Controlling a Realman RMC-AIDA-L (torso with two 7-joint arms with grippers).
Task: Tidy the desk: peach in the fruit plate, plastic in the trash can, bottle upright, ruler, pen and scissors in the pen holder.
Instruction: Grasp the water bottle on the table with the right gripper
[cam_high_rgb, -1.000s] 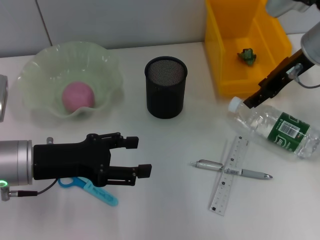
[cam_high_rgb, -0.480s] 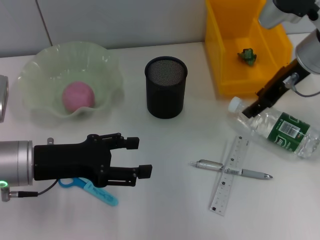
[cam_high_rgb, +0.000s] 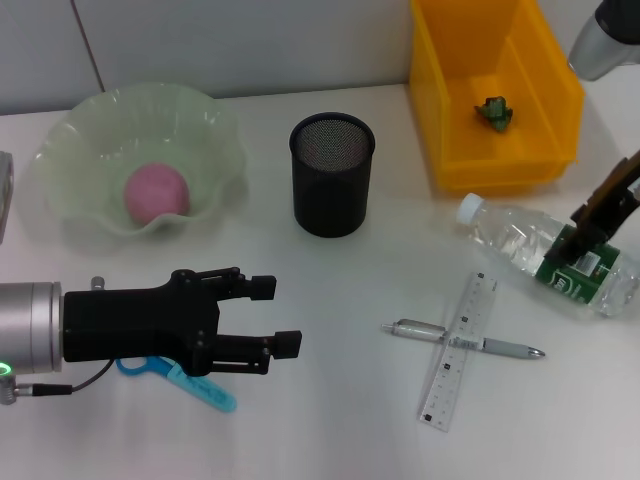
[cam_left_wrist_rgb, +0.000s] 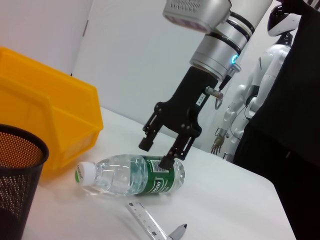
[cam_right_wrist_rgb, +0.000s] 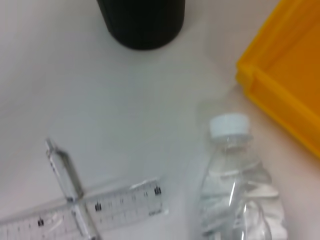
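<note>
Head view: peach (cam_high_rgb: 156, 193) sits in the fruit plate (cam_high_rgb: 215, 125), green plastic scrap (cam_high_rgb: 493, 111) in the trash can (cam_high_rgb: 440, 90). Water bottle (cam_high_rgb: 545, 252) lies at right, right gripper (cam_left_wrist_rgb: 162, 150) spread over it. Ruler (cam_high_rgb: 458, 352), pen (cam_high_rgb: 500, 348), scissors (cam_high_rgb: 195, 385) remain; left gripper (cam_high_rgb: 287, 318) idles open, lower left.

A white humanoid robot (cam_left_wrist_rgb: 252, 95) stands in the background beyond the tabletop's far edge

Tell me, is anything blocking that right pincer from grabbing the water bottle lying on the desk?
Nothing visible does. The right pincer is open directly over the bottle, at its green label, with no object between them. The ruler and pen lie crossed, nearer the robot.
</note>
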